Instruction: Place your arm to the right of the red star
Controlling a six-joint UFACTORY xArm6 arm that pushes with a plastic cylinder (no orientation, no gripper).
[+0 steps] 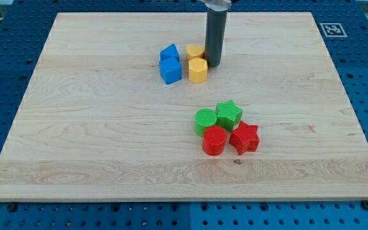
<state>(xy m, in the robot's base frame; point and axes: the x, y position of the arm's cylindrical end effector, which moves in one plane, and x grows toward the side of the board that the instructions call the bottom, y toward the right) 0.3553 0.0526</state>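
Your arm carried no gripper, so there was nothing spread or pinching to report; it ended in a dark rod, and my tip (212,65) rested on the pale wooden counter (94,140) near the view's top. It stood just beside two yellow plastic blocks, one nearer the top (195,52) and one below it (198,70), their shapes hard to make out. Two blue plastic blocks (170,64) sat close together on the yellows' left.

The red plastic star (245,137), your target, lay well apart from my tip, lower and toward the view's right. It was touching a red round block (214,140) on its left and a green star (229,115) above it, with a green round block (205,121) beside those.

You had nothing to take hold of here. The star looked small, light and rigid, so it would likely slide at the slightest nudge on smooth wood. The counter to its right was bare, and I judged the safest path swung wide around the cluster's right side.
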